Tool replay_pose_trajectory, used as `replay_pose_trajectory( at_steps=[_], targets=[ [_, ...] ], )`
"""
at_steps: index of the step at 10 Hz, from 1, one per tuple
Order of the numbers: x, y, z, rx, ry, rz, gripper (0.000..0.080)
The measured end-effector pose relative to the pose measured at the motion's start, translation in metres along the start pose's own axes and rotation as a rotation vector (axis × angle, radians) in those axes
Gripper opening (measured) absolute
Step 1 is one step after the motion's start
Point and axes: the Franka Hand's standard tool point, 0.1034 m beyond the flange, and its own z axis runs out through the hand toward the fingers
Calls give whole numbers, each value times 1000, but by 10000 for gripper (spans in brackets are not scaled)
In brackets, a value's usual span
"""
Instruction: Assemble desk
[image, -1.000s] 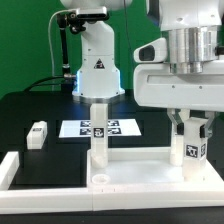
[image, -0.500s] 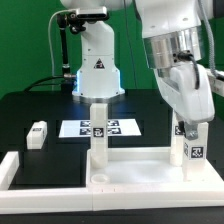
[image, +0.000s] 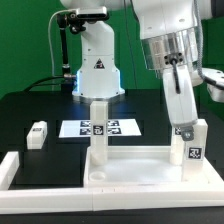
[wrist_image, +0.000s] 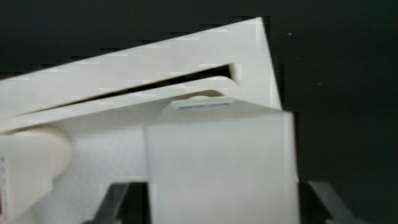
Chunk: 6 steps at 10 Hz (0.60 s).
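Note:
The desk's white rimmed panel (image: 140, 172) lies at the front of the black table. One square leg post (image: 99, 128) stands upright at the panel's corner on the exterior view's left. My gripper (image: 187, 132) is shut on a second tagged leg post (image: 192, 152), held upright on the panel's corner on the exterior view's right. In the wrist view this leg post (wrist_image: 214, 150) fills the gap between the dark fingers (wrist_image: 121, 200) of my gripper (wrist_image: 222, 205), and the panel (wrist_image: 160, 70) lies beyond it. A third leg post (image: 37, 134) lies loose on the exterior view's left.
The marker board (image: 122, 127) lies flat behind the panel. A long white L-shaped border bar (image: 14, 168) runs along the front and the exterior view's left. The arm's white base (image: 96, 65) stands at the back of the table.
My hand has turned about the held leg post and now leans over it. The leg post stays at the same corner of the panel. The panel has shifted slightly, with the other upright leg post on it.

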Motion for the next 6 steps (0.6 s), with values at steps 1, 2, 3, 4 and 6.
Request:
replay_pose_trajectory(
  at_steps=[1, 2, 3, 4, 6],
  targets=[
    [0, 0, 0, 1, 1, 13, 300],
    [1, 0, 1, 0, 2, 5, 300],
    [1, 0, 1, 0, 3, 5, 473],
    [1, 0, 1, 1, 2, 5, 605],
    [9, -7, -20, 21, -8, -80, 640]
  ],
)
